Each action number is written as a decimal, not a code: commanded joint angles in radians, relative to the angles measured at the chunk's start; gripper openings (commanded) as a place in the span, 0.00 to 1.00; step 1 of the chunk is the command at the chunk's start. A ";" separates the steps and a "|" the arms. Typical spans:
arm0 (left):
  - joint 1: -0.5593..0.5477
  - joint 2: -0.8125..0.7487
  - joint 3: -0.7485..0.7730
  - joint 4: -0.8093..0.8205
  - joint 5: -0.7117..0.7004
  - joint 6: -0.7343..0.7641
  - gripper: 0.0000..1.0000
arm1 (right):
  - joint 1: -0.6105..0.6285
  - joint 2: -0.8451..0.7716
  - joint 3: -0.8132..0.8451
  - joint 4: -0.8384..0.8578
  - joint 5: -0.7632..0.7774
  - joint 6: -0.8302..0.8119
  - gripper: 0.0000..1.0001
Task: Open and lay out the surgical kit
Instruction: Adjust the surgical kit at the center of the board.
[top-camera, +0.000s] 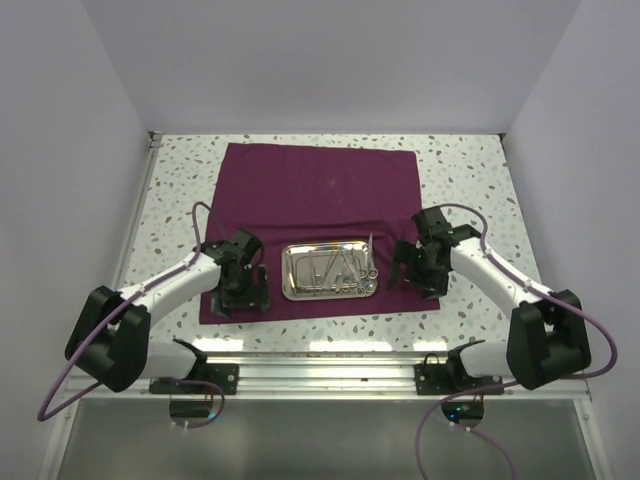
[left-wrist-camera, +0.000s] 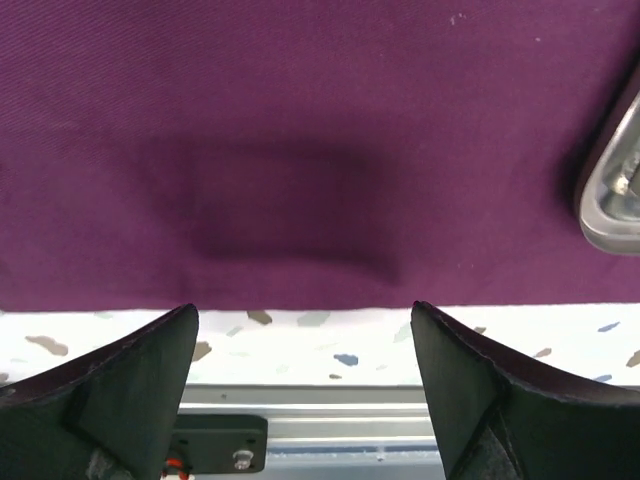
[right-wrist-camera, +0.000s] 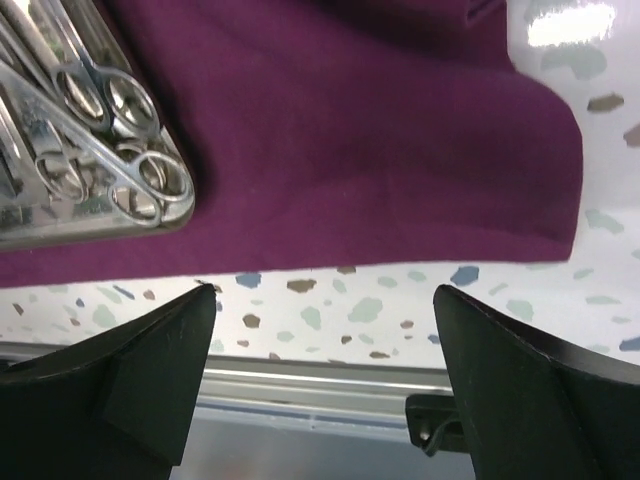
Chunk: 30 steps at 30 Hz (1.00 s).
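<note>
A metal rail (top-camera: 330, 372) is running along the near edge of the white speckled table (top-camera: 470, 170). Just beyond it, the left gripper (left-wrist-camera: 305, 320) is hovering over the near hem of the purple cloth wrap (top-camera: 320, 185), its fingers spread wide and holding nothing. The right gripper (right-wrist-camera: 325, 300) is hanging likewise parted and empty by the wrap's near right corner. Between them the steel tray (top-camera: 286, 272) is resting on the wrap, holding tangled silver instruments (right-wrist-camera: 130, 150), seemingly ring-handled forceps. Plain pale walls (top-camera: 330, 60) are closing in the far side.
</note>
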 joint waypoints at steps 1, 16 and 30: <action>0.009 0.019 -0.027 0.100 0.015 -0.023 0.90 | -0.001 0.051 0.008 0.127 0.034 0.013 0.94; 0.063 0.090 -0.072 0.206 0.045 0.004 0.59 | 0.023 0.247 -0.055 0.258 0.186 0.016 0.44; 0.083 0.043 -0.060 0.124 0.070 -0.014 0.00 | 0.079 0.208 -0.037 0.080 0.196 0.030 0.00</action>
